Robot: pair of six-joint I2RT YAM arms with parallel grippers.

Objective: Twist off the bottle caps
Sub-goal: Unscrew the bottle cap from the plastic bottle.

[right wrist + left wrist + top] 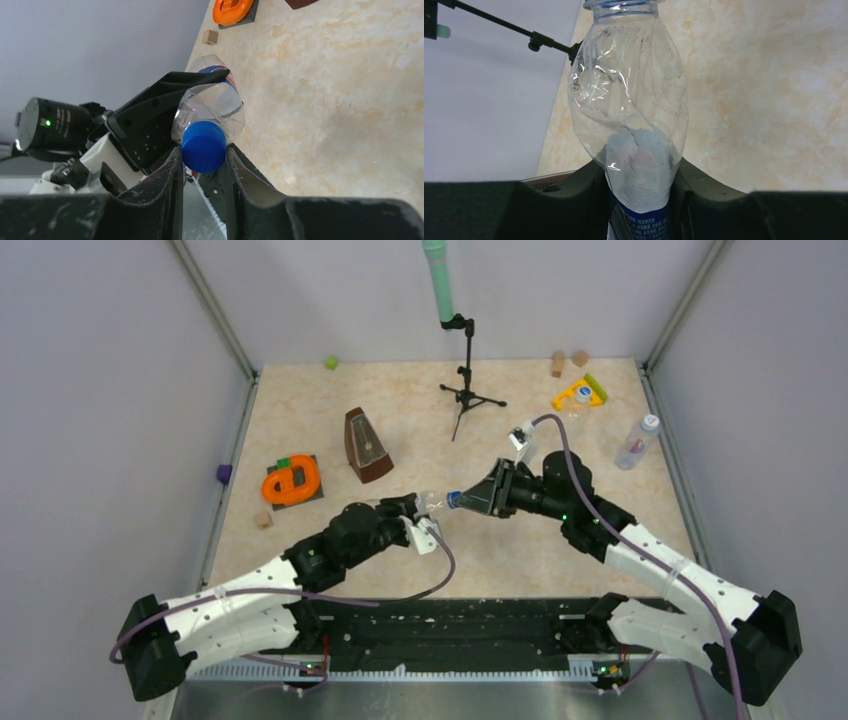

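A brown metronome [366, 445] is set upright near the middle of the beige marbled table [290, 410]. To its left, an orange ring [291, 481] is seated on a dark square base, and a little wooden cube [263, 520] is placed just in front of it. A purple block [223, 473] is seen at the left edge and a green cube [330, 363] at the far edge. A black tripod stand [466, 390] carrying a mint-green tube [437, 280] is stood behind centre. Two wooden blocks [557, 364] are laid near the far right corner, close to a yellow triangular piece [568, 398].

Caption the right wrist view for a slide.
Right pincer shut on the blue cap of the crumpled bottle the left pincer holds.
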